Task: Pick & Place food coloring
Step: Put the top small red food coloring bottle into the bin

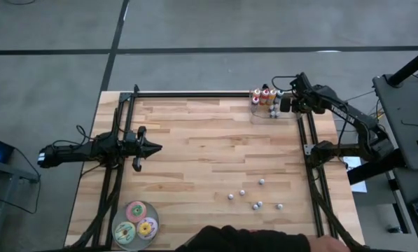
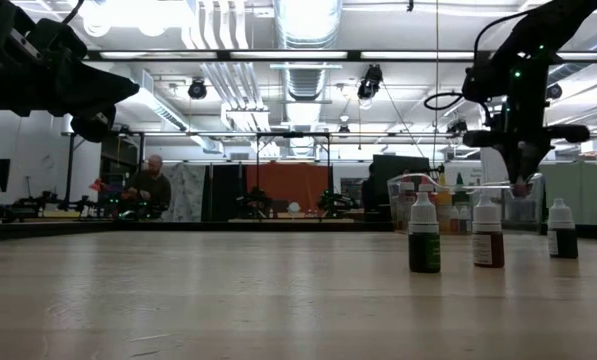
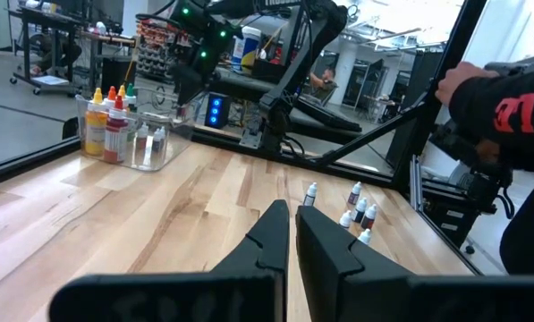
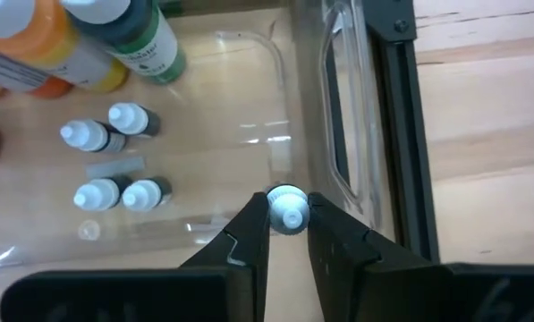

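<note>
My right gripper (image 4: 288,224) (image 1: 287,103) hangs over the near corner of a clear container (image 4: 249,134) (image 1: 263,110) at the table's far right, shut on one tiny food coloring bottle (image 4: 287,209). Several tiny bottles (image 4: 114,161) stand on the container's floor beside larger orange and green bottles (image 4: 141,40). Several more tiny bottles (image 1: 254,196) (image 2: 424,236) stand upright on the wood at the near right. My left gripper (image 1: 151,148) (image 3: 292,234) stays shut at the table's left, level, touching nothing. My right gripper pinches the tiny bottle at its white cap (image 4: 289,199) between the two fingers. The fingers come from above, slanting down. The bottle hangs upright below them, clear of the container's floor; its body is hidden under the cap, and only a reddish bit (image 2: 521,187) shows in the low view.
Three flat round discs (image 1: 136,224) lie at the table's near left corner. A person's dark sleeve (image 1: 265,241) reaches over the near edge, also showing in the left wrist view (image 3: 508,98). Black frame rails (image 1: 310,150) run along the table's sides. Bare wood (image 1: 209,150) spans the middle.
</note>
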Robot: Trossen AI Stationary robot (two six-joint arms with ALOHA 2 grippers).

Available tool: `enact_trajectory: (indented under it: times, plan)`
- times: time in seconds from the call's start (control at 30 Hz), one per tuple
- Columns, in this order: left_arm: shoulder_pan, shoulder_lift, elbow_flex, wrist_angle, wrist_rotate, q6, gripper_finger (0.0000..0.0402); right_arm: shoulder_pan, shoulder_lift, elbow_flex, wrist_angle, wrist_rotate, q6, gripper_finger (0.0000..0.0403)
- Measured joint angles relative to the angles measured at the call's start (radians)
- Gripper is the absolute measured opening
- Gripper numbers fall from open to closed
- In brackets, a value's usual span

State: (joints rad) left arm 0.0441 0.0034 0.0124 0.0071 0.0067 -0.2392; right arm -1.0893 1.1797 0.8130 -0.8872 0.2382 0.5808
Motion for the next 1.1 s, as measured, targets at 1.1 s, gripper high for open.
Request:
enact_trajectory:
  times: [1.1]
  plan:
    - [0.000,0.000,0.000,0.000,0.000,0.000,0.0000,0.005,0.000,-0.120,0.139,-0.038,0.003,0.0054]
